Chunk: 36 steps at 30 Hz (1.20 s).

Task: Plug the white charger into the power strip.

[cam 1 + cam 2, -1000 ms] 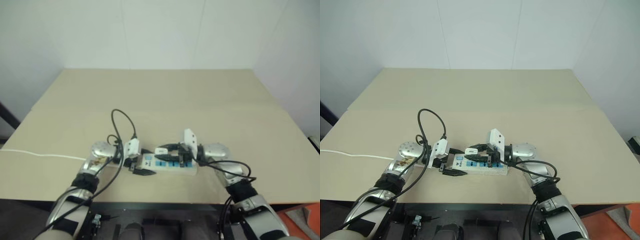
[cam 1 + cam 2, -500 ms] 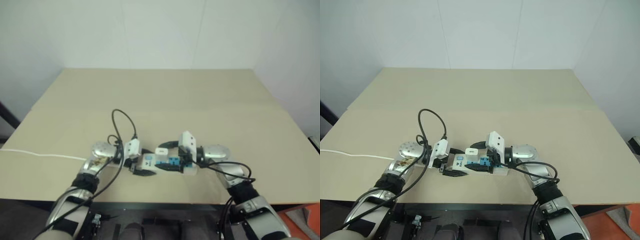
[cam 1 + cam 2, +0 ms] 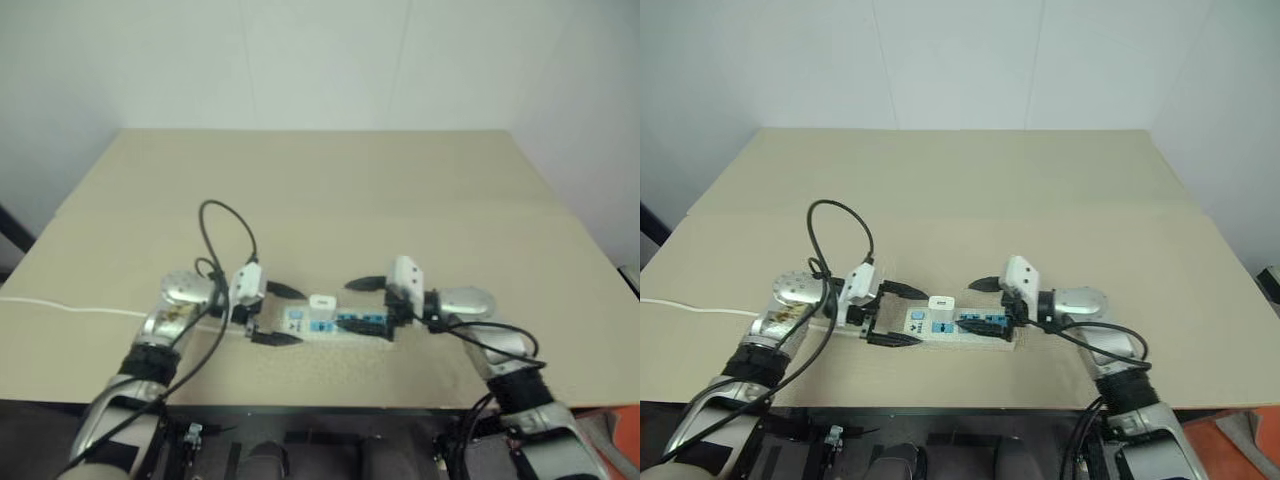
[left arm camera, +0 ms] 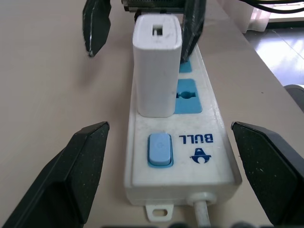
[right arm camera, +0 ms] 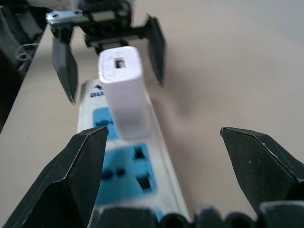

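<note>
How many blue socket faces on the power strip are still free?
2 on the power strip: both lie past the white charger, which stands in the socket nearest the switch. The far one is partly hidden.

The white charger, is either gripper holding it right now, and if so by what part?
Nothing is held. The white charger stands plugged into the power strip; the left gripper and right gripper are both open, clear of it.

"BULL" on the power strip (image 4: 180, 142)
</note>
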{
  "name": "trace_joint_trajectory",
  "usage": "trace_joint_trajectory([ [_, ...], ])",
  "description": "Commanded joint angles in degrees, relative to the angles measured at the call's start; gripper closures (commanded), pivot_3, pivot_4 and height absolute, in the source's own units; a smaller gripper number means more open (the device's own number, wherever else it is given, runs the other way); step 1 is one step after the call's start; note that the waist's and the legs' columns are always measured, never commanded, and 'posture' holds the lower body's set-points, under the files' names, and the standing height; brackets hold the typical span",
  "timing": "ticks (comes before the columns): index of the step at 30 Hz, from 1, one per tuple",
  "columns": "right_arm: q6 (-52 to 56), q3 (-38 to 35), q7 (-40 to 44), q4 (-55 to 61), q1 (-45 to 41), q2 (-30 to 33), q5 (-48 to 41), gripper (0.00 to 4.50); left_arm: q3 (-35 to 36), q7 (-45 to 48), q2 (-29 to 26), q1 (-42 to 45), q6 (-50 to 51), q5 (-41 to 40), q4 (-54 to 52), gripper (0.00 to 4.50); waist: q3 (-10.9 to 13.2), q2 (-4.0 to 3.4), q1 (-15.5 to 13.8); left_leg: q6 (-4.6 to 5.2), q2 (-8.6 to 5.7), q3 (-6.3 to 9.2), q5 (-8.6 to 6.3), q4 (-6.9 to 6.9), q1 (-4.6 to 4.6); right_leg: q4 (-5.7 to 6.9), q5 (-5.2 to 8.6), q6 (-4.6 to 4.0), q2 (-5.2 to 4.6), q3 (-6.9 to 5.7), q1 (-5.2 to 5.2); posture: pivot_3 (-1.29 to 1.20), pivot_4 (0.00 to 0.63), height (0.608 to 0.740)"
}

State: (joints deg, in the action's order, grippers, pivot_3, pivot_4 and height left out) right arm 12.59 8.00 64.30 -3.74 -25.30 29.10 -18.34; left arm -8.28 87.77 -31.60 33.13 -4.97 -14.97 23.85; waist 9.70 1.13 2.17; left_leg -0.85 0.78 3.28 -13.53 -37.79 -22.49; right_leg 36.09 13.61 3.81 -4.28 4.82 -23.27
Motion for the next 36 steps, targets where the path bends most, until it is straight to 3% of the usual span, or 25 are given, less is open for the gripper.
trace_joint_trajectory([
  [1, 3.79, -5.95, 0.14, 8.36, 1.64, 4.03, -5.19, 0.0, 2.37, 1.2, -1.98, -0.06, 1.86, -3.33, -4.23, 0.02, 0.1, 0.03, 0.1, 0.0, 0.01, 0.0, 0.0, 0.0, 0.0, 0.0, 0.0, 0.0, 0.0, 0.0, 0.0, 0.0, 0.15, 0.74],
  [11, 9.29, -26.22, 1.33, 21.42, 18.93, 18.64, -14.16, 0.0, 6.51, -1.73, -11.23, -1.11, 7.83, -3.43, -7.76, 0.02, 0.51, 0.07, 0.07, 0.0, 0.01, -0.02, 0.0, 0.0, -0.02, -0.04, 0.18, 0.3, 0.0, 0.0, 0.01, 0.0, 0.15, 0.74],
  [18, 13.38, -38.72, -2.62, 27.9, 31.81, 21.2, -16.29, 0.0, 10.23, -4.26, -15.76, -5.9, 13.53, -5.86, -12.63, 0.02, 0.53, 0.09, 0.28, 0.0, 0.06, -0.09, 0.0, 0.01, 0.04, -0.04, 0.26, 0.42, 0.02, 0.04, 0.04, 0.0, 0.15, 0.74],
  [23, 13.16, -40.6, -2.85, 29.68, 35.31, 21.4, -15.87, 0.0, 10.93, -4.92, -16.54, -7.67, 15.56, -7.03, -15.59, 0.02, 0.54, 0.11, 0.12, 0.0, 0.07, -0.11, 0.0, 0.0, 0.05, -0.05, 0.26, 0.42, 0.02, 0.06, 0.06, 0.0, 0.15, 0.74],
  [36, 12.19, -38.38, -3.37, 29.14, 34.28, 22.0, -14.93, 0.0, 9.87, -5.66, -15.06, -7.28, 16.49, -7.2, -16.89, 0.02, 0.54, 0.12, 0.06, 0.0, 0.06, -0.12, 0.0, 0.0, 0.04, -0.08, 0.26, 0.41, 0.02, 0.07, 0.06, 0.0, 0.15, 0.74],
])
